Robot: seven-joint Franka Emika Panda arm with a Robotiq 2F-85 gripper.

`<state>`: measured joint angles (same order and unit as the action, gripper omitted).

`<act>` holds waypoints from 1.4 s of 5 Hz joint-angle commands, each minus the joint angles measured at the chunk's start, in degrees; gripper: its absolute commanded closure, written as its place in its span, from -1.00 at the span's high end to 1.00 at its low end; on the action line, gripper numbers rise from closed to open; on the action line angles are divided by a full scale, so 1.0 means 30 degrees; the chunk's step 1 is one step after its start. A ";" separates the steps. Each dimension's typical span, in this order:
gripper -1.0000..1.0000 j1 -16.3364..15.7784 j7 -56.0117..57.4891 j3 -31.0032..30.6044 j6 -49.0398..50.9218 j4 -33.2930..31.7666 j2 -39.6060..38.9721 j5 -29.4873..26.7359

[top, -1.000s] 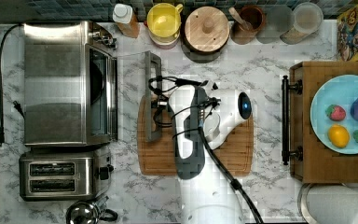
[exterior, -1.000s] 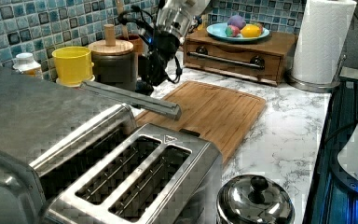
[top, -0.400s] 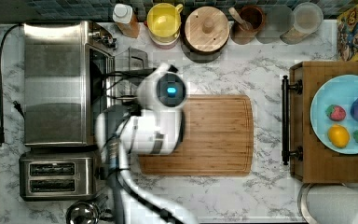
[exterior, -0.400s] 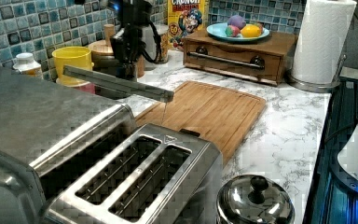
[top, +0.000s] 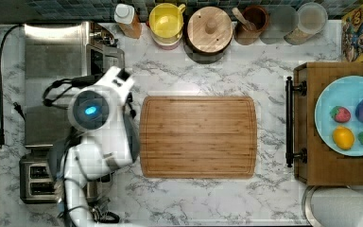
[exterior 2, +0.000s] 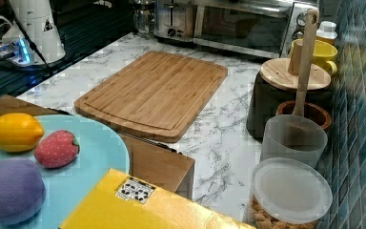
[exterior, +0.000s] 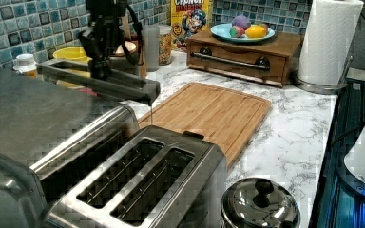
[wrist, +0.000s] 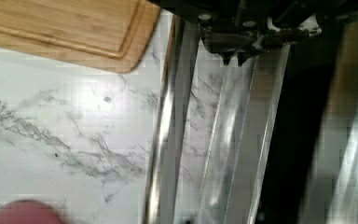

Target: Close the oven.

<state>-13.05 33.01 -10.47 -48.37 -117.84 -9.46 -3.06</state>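
Bright, even light (wrist view blurred).

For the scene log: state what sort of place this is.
Most likely a kitchen counter, perhaps a staged one: a toaster oven beside a two-slot toaster, a wooden cutting board on marble, a tiled backsplash.

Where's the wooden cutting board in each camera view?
Top view: cutting board at centre.
Left view: centre, beyond the toaster.
Right view: centre.
Wrist view: one rounded corner beside the bar handle.
Shared landmark: the oven, facing the board.
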 commanded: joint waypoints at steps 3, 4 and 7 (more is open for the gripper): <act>-1.00 -0.2298 -1.1162 -0.0836 -0.2132 0.0561 0.4284 0.6765; -1.00 -0.2633 -0.8906 -0.1052 0.3471 0.3988 0.2578 0.6583; -1.00 -0.2656 -0.8905 -0.1027 0.3474 0.3989 0.2578 0.6583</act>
<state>-19.63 4.01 -12.58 -37.24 -111.07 -1.46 17.39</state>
